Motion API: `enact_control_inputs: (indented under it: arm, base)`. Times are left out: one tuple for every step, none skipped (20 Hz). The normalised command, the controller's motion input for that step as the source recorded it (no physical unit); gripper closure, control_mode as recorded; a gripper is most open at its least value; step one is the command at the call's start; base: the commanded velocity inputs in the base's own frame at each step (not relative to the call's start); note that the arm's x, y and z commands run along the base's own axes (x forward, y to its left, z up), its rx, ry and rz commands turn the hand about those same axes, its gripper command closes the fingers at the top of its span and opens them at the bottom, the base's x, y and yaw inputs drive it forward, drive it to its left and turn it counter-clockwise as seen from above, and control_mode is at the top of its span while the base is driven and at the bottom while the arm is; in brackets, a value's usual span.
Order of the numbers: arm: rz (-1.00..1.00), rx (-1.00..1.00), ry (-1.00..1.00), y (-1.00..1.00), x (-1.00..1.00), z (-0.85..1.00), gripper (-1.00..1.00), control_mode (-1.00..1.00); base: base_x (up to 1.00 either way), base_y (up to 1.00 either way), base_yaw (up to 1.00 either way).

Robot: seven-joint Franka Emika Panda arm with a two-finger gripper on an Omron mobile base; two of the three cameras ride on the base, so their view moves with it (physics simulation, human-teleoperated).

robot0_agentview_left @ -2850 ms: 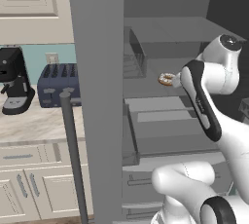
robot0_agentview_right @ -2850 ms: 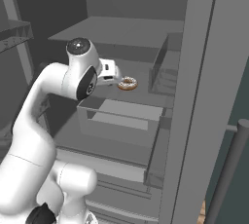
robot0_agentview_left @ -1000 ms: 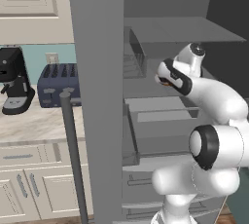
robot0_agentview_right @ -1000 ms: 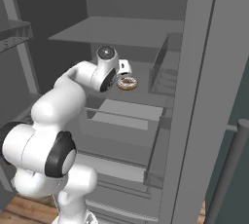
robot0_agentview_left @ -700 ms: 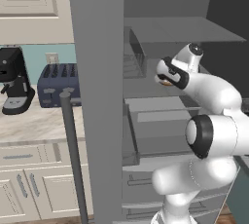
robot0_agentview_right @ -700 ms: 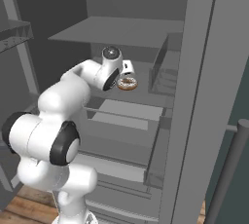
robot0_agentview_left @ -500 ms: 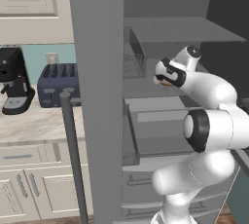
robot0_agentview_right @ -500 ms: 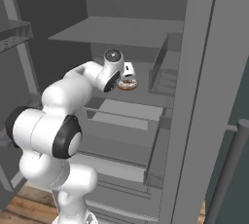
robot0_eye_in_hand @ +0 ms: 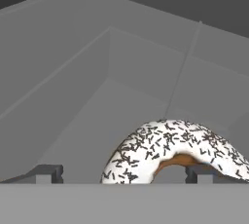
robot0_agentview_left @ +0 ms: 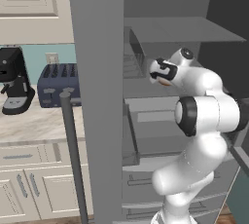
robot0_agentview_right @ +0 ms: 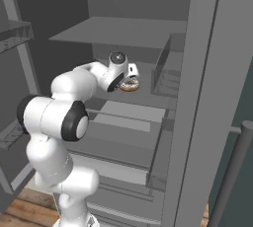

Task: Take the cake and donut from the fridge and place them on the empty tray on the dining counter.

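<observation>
Your arm has reached deeper into the fridge (robot0_agentview_right: 197, 97); the gripper (robot0_eye_in_hand: 124, 174), jaws wide apart, now straddles the donut (robot0_eye_in_hand: 170, 150), ready to close.

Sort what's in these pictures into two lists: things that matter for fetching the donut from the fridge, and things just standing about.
Part of the job:
- donut, on the fridge shelf, white icing with dark sprinkles
- fridge, door open
- gripper, open, fingertips either side of the donut's near rim

Just standing about:
- toaster, dark blue, on the wall counter
- coffee machine, black, beside the toaster
</observation>
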Motion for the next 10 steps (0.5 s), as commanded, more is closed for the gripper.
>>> enact_control_inputs:
  arm:
    - [0.0,0.0,0.0,-0.08,0.4,-0.06,-1.0,-1.0]
    - [0.0,0.0,0.0,-0.08,0.34,-0.13,-1.0,-1.0]
    - [0.0,0.0,0.0,-0.09,0.29,-0.16,-1.0,-1.0]
    - [0.0,0.0,0.0,-0.09,0.26,-0.21,-1.0,-1.0]
    - [0.0,0.0,0.0,-0.08,0.25,-0.23,-1.0,-1.0]
    - [0.0,0.0,0.0,-0.08,0.22,-0.24,-1.0,-1.0]
    - [0.0,0.0,0.0,-0.06,0.2,-0.25,-1.0,-1.0]
    - [0.0,0.0,0.0,-0.04,0.17,-0.26,-1.0,-1.0]
    - [0.0,0.0,0.0,-0.02,0.11,-0.29,-1.0,-1.0]
    - [0.0,0.0,0.01,0.0,0.07,-0.31,-1.0,-1.0]
  base:
    - [0.0,0.0,0.0]
    - [0.0,0.0,0.0]
    - [0.0,0.0,0.0]
    - [0.0,0.0,0.0]
    - [0.0,0.0,0.0]
    - [0.0,0.0,0.0]
    - [0.0,0.0,0.0]
    - [0.0,0.0,0.0]
    - [0.0,0.0,0.0]
    - [0.0,0.0,0.0]
